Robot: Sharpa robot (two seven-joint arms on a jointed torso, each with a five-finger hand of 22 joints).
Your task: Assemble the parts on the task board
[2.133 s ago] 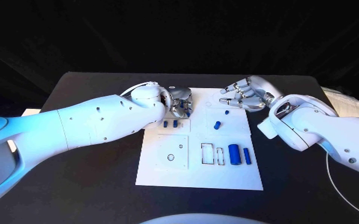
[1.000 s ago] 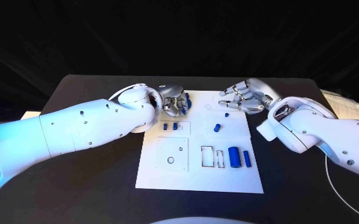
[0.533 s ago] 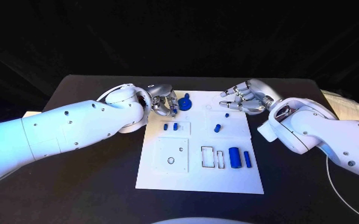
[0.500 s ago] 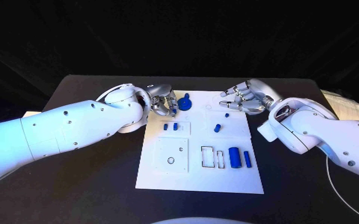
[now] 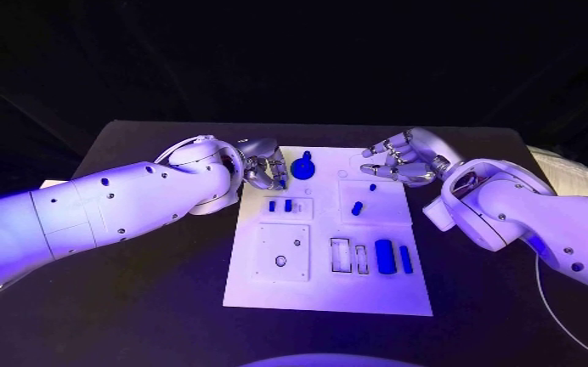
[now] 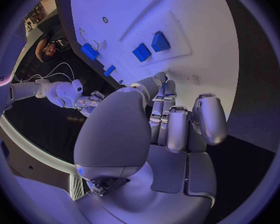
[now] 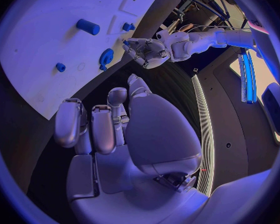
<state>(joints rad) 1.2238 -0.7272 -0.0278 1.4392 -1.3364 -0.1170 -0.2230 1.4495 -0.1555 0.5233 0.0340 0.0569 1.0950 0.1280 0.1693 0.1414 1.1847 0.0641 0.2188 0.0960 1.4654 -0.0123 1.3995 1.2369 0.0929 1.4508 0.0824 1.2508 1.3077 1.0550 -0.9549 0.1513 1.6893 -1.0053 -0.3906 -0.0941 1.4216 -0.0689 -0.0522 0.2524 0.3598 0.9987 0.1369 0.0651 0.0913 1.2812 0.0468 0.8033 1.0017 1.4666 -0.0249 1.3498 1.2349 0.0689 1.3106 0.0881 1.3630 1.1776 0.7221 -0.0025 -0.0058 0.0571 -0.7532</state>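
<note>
Here the left hand (image 5: 261, 166) hangs at the far left corner of the white rectangular task board (image 5: 326, 295), its silver fingers closed on a small blue piece. Just beside it, toward the board's middle, stands a blue round-headed part (image 5: 302, 166), apart from the fingers. The right hand (image 5: 398, 157) hovers over the far right corner, fingers spread and holding nothing. To do the next step well, I judge the left hand should set its piece down squarely in its place before letting go. Nearest are two small blue blocks (image 5: 279, 206) on a raised square; a small blue peg (image 5: 357, 209) lies further right, and the blue cylinder (image 5: 385, 255) near the board's front.
</note>
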